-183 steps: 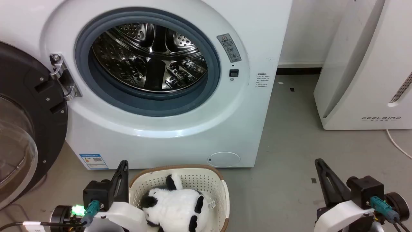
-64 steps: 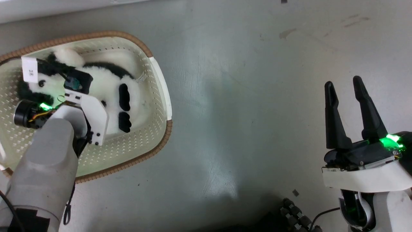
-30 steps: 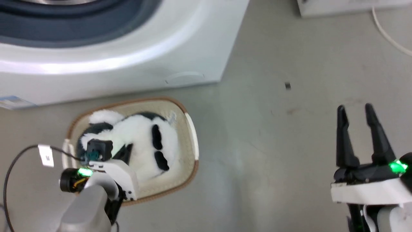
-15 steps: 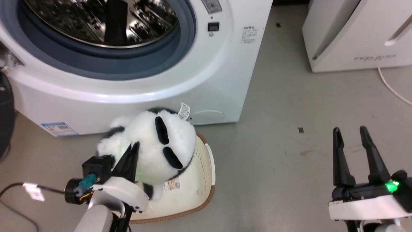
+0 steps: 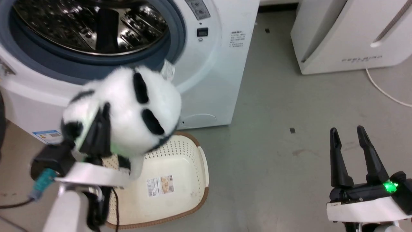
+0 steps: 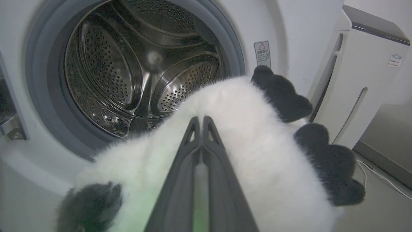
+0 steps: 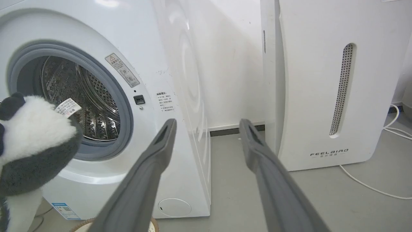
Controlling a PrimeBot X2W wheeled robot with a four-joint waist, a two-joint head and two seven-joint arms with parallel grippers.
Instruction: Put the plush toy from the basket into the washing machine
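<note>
The black-and-white plush toy (image 5: 128, 106) hangs in the air above the basket (image 5: 202, 167), level with the lower rim of the washing machine (image 5: 209, 80) porthole. My left gripper (image 5: 104, 109) is shut on the toy's white fur. In the left wrist view its fingertips (image 6: 201, 120) pinch the plush toy (image 6: 254, 154), with the steel drum (image 6: 128, 64) straight ahead. The cream basket holds nothing and shows its paper label (image 5: 161, 185). My right gripper (image 5: 346, 130) stands open over the floor at the lower right. Nothing lies between its fingers in the right wrist view (image 7: 207, 124).
The white FEELBIRD appliance (image 5: 347, 32) stands to the right of the washer, and a white cable (image 5: 383, 91) runs across the floor beside it. Grey floor lies between the basket and my right gripper. A dark cable (image 5: 13, 204) trails at the lower left.
My left gripper has lifted the plush toy out of the basket and up to the front of the porthole. The basket's bottom label now shows. The head camera has tilted back up.
</note>
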